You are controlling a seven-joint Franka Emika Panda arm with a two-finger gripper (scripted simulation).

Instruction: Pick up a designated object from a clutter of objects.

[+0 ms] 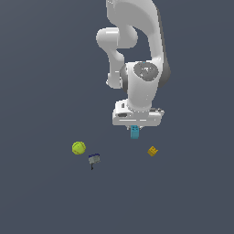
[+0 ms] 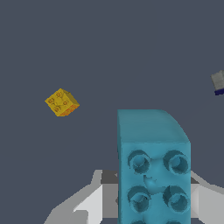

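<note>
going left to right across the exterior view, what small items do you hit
yellow-green ball → grey and dark-blue block → teal block, under the gripper → orange cube

The teal block [image 2: 154, 175] looks like smooth, matt plastic with round recessed sockets; the orange cube [image 2: 61, 102] near it shows similar studded plastic. The arm's white shell [image 1: 145, 87] appears faintly glossy.

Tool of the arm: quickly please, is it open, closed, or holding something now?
Tool: closed on the teal block, which sits between its fingers and appears lifted.
</note>
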